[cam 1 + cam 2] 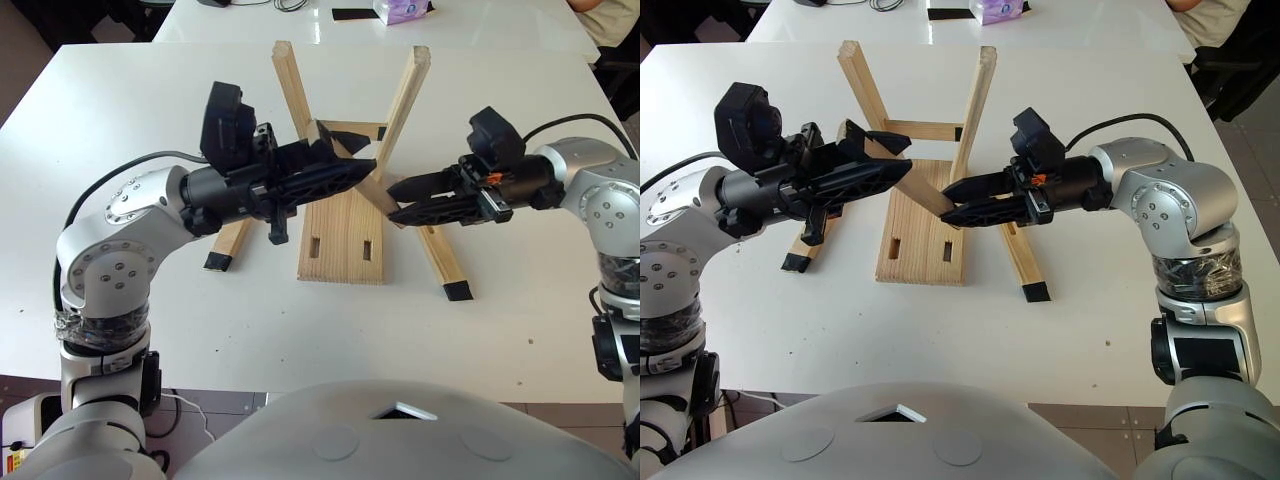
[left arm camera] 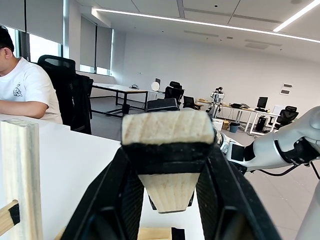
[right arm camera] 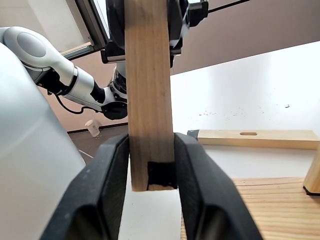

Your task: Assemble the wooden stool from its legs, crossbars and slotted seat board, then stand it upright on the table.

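A short wooden crossbar [image 1: 379,192] with black-taped ends hangs above the slotted seat board [image 1: 340,245], which lies flat on the white table [image 1: 130,110]. My left gripper [image 1: 362,168] is shut on one end [image 2: 167,127] of it. My right gripper [image 1: 397,201] is shut on the other end [image 3: 148,150]. Behind them two legs [image 1: 294,85] [image 1: 405,88], joined by a crossbar [image 1: 352,130], rise in a V from the board's far edge. A further leg [image 1: 230,245] lies left of the board, and another [image 1: 445,265] to its right.
At the back stands a second table with a tissue box [image 1: 405,10] and a black flat item [image 1: 352,14]. Bare tabletop stretches left, right and in front of the board. The table's near edge [image 1: 300,395] runs just ahead of my body.
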You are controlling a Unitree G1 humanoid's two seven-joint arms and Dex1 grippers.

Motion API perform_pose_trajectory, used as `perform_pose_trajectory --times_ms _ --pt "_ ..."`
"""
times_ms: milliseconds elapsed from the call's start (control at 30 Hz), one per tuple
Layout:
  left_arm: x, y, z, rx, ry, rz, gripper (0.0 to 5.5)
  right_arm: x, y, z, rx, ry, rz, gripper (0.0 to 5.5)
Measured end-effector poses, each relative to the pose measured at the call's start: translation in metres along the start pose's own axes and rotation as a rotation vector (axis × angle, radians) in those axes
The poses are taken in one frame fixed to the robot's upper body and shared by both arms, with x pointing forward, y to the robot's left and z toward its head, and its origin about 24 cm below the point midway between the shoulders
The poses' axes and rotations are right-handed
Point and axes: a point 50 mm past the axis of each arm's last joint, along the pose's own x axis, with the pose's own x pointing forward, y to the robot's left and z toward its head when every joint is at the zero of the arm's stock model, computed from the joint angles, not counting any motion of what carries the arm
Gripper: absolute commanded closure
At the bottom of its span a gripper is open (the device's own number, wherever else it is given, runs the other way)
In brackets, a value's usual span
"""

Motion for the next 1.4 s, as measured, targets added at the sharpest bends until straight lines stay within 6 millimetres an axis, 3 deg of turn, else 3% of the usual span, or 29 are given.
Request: perform_pose_trajectory --times_ms 267,300,433,600,733,933,1100,1267,1400 --pt "-0.002 0.003 -0.001 0.012 0.003 0.002 4.2 0.0 -0.002 0.0 -0.012 -0.004 -0.02 4.19" --pt "-0.003 0.004 -0.001 0.013 0.005 0.007 4.2 0.0 -0.003 0.0 -0.021 -0.004 -0.026 3.82" --pt "-0.009 0.013 -0.003 0.033 0.045 0.069 4.2 -0.006 -0.011 0.0 -0.098 -0.027 -0.121 3.17" --pt "-0.022 0.025 -0.003 0.081 0.088 0.115 4.2 -0.016 -0.014 -0.014 -0.093 -0.003 -0.185 3.13" --pt "-0.047 0.042 -0.002 0.211 0.227 0.169 4.2 -0.026 -0.019 -0.023 -0.115 0.0 -0.272 3.13" --pt "-0.128 0.071 0.0 0.328 0.582 0.38 4.2 -0.024 -0.02 -0.036 -0.135 -0.059 -0.37 3.13" --pt "-0.17 0.076 0.012 0.356 0.699 0.507 4.2 -0.022 -0.016 -0.045 -0.13 -0.099 -0.428 3.13" --pt "-0.188 0.073 -0.002 0.297 0.754 0.538 4.2 -0.018 -0.014 -0.043 -0.142 -0.116 -0.444 3.13" --pt "-0.185 0.063 -0.023 0.245 0.762 0.488 4.2 -0.02 -0.014 -0.042 -0.146 -0.117 -0.45 3.13"
